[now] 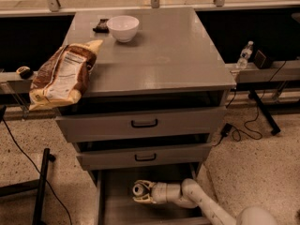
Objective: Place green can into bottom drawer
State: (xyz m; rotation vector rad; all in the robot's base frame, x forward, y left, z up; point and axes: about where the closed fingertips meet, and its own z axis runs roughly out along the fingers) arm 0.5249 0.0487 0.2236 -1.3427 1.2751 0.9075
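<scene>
Pale two-finger gripper (139,193) is reaching in from the right over the floor of the bottom drawer (117,209), which is standing pulled out at the foot of the grey cabinet (178,55). Its fingers are pinching the green can (138,188), one above and one below; the can is lying on its side with the silver top facing left, low over the drawer floor, below the middle drawer (178,153). Whether the can is touching the floor cannot be told. The white arm (206,204) is running off toward the lower right. The top drawer (187,121) and the middle one are both standing slightly ajar. On the cabinet top a white bowl (123,27) is sitting near the back edge, a small dark object (101,25) just to its left, and a bread bag (63,74) is overhanging the left edge. A water bottle (244,55) is standing on a ledge right of the cabinet
</scene>
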